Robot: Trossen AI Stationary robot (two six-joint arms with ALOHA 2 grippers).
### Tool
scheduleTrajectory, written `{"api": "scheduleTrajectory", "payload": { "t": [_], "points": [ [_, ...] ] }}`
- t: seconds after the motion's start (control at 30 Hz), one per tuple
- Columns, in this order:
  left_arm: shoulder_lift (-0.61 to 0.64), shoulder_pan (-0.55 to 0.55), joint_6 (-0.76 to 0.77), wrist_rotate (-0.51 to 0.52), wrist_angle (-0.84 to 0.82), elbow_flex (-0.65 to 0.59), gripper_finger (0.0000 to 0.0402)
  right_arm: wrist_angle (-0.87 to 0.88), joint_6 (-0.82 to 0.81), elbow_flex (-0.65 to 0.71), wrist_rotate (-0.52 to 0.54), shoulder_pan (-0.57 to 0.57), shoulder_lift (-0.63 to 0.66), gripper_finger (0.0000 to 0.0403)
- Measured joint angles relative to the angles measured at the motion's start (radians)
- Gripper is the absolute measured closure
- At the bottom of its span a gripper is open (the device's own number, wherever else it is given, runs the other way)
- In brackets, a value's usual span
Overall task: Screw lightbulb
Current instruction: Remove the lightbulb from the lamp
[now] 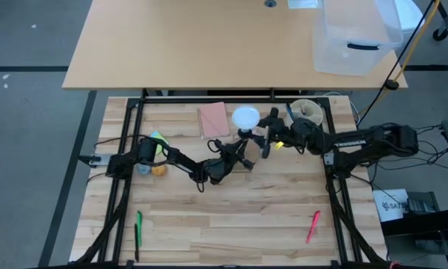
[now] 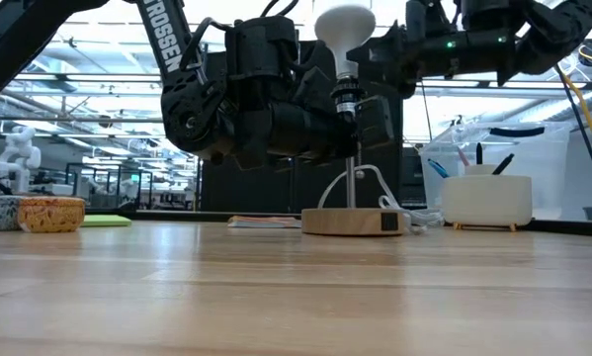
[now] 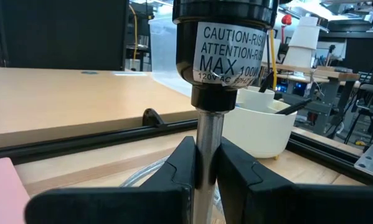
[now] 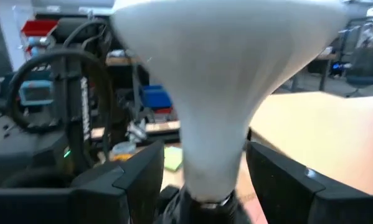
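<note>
The white lightbulb (image 2: 345, 28) (image 1: 245, 117) stands upright with its base in the lamp's black socket (image 2: 347, 99). The socket tops a thin metal stem rising from a round wooden base (image 2: 353, 221) on the table. My left gripper (image 3: 205, 171) (image 1: 241, 147) is shut on that stem, just under the socket (image 3: 226, 50). My right gripper (image 4: 205, 180) (image 1: 268, 134) is open and level, at the bulb's right side. In its wrist view the bulb's neck (image 4: 214, 149) shows between its fingers, with gaps either side. My left gripper pinches the lamp's metal stem (image 3: 210, 134) between its two fingers, a little below the socket. The fingers come in level from the table's left and near side and lie across the stem. The lamp stands upright, its wooden base on the table.
A white bowl of tools (image 2: 486, 200) (image 1: 307, 112) stands just right of the lamp. A pink pad (image 1: 213, 119) lies to its left, small bowls (image 2: 48, 213) at far left. A green pen (image 1: 138, 228) and a red pen (image 1: 313, 226) lie near the front. A clear bin (image 1: 356, 37) sits on the far table.
</note>
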State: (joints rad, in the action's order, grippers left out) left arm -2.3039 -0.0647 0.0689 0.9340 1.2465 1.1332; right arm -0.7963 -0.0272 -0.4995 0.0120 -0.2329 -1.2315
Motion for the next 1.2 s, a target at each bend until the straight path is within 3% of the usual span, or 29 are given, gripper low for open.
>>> {"api": "scheduleTrajectory", "payload": {
  "t": [0.23, 0.57, 1.2],
  "points": [
    [0.0, 0.0, 0.0, 0.0, 0.0, 0.0, 0.0363, -0.105, -0.003, -0.006, 0.023, -0.001, -0.041, 0.0181],
    [0.0, -0.001, -0.012, -0.005, 0.0, -0.001, 0.0363, -0.022, 0.026, -0.112, -0.015, 0.0, -0.119, 0.0181],
    [0.001, -0.006, -0.022, -0.052, -0.026, -0.002, 0.0363, -0.008, 0.065, -0.113, -0.018, -0.001, -0.073, 0.0181]
  ]
}}
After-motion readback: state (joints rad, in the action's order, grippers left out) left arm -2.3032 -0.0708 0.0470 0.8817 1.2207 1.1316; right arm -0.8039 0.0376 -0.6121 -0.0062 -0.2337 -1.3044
